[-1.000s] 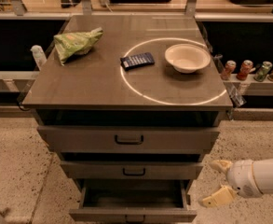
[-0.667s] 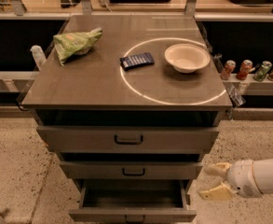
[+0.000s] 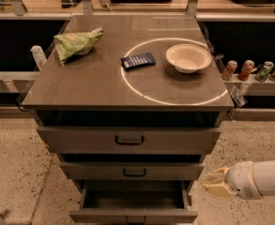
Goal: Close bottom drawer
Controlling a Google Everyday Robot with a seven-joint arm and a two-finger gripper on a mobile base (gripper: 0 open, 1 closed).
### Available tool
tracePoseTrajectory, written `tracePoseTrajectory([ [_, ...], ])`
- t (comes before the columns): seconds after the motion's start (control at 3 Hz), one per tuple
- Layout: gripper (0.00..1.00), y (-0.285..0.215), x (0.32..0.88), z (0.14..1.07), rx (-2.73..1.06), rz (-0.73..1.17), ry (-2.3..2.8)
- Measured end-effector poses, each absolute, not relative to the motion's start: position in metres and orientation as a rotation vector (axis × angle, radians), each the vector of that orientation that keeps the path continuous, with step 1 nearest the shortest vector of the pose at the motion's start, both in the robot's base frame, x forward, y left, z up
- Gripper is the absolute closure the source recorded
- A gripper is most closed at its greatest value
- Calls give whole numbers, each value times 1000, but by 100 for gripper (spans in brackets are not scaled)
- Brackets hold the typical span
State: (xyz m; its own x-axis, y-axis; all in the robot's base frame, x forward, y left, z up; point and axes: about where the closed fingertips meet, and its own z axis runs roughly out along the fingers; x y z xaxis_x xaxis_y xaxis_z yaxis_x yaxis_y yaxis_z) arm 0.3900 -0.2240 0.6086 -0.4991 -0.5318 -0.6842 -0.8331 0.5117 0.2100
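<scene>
The bottom drawer (image 3: 133,214) of the grey metal cabinet is pulled out toward me. Its dark inside shows from above and its narrow front panel lies along the bottom edge of the view, with only the top of its handle showing. Above it are the middle drawer front (image 3: 134,171) and the widest top drawer front (image 3: 129,140), both pushed in. My gripper (image 3: 215,183), with cream-coloured fingers on a white arm, is at the lower right. It points left toward the open drawer's right side and stands just right of it, apart from it.
On the cabinet top (image 3: 80,86) lie a green chip bag (image 3: 76,42), a dark blue packet (image 3: 138,60) and a white bowl (image 3: 188,57). Several cans (image 3: 254,70) stand on a shelf at the right. A bottle (image 3: 37,56) is at the left. The floor is speckled.
My gripper has nearly closed and has barely moved, still near the right side of the open bottom drawer. The drawer has not moved.
</scene>
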Motion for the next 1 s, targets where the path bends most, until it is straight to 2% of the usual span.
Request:
tracePoseTrajectory([
  [0.33, 100, -229, 390, 570, -1027, 712, 2225],
  [1.0, 100, -232, 397, 459, -810, 844, 2282],
])
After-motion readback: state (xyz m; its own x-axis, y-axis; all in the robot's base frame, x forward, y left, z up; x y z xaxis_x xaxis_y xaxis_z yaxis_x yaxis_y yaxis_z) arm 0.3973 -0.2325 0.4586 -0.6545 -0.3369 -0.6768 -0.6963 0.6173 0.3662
